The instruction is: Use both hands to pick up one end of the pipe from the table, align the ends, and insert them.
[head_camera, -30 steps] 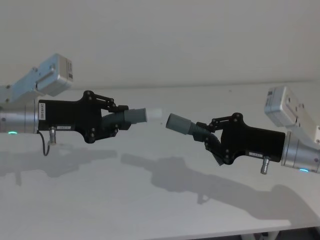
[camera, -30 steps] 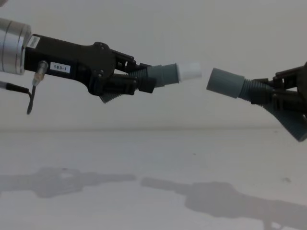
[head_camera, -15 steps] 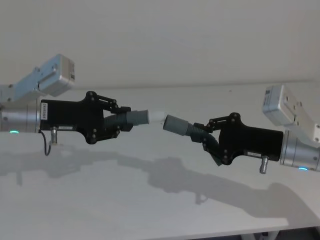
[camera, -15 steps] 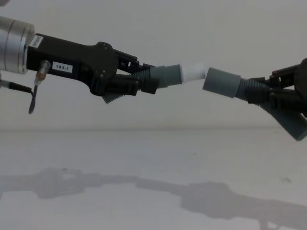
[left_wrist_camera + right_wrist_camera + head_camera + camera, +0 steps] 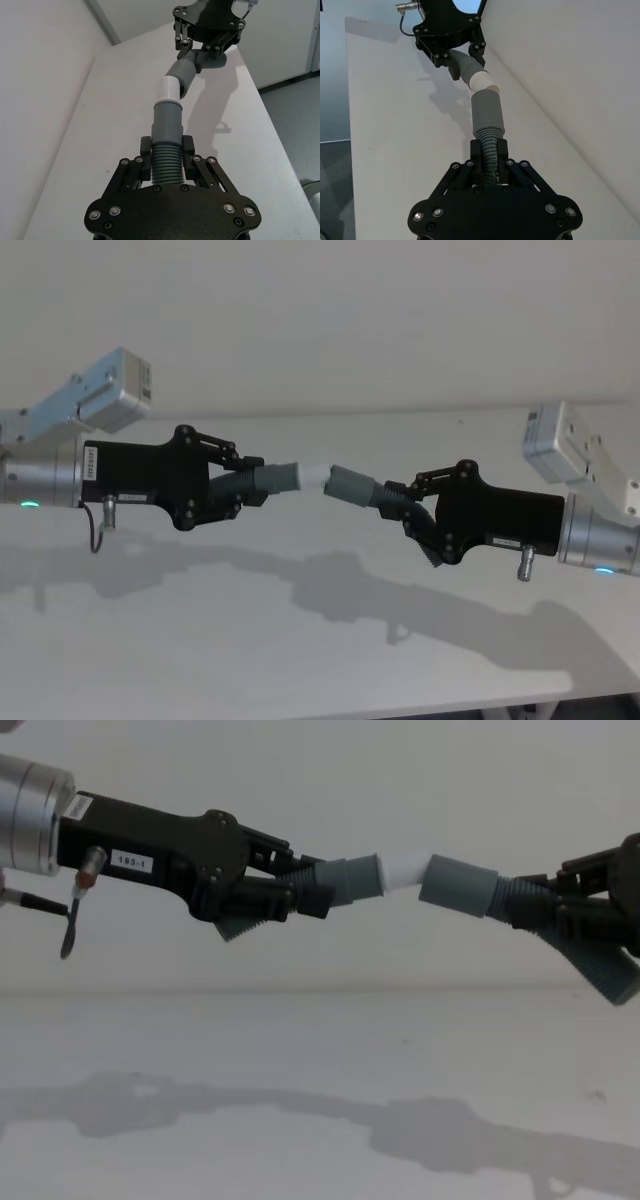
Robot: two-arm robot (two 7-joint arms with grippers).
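Both pieces of the pipe are held in the air above the table (image 5: 300,640). My left gripper (image 5: 240,486) is shut on the ribbed middle of the left pipe piece (image 5: 275,478), whose white tip (image 5: 313,476) points right. My right gripper (image 5: 405,506) is shut on the ribbed part of the right pipe piece (image 5: 348,485), with its grey cuff pointing left. In the chest view the white tip (image 5: 403,872) meets the mouth of the grey cuff (image 5: 458,885). The two pieces stand at a slight angle to each other. How far the tip sits inside is hidden.
A white wall rises right behind the table's far edge (image 5: 330,412). The arms' shadows fall on the table below the grippers. In the left wrist view the table's right edge (image 5: 260,95) drops off to the floor.
The two grippers have moved toward each other. The gap between the white tip and the grey cuff has closed, and the ends now touch.
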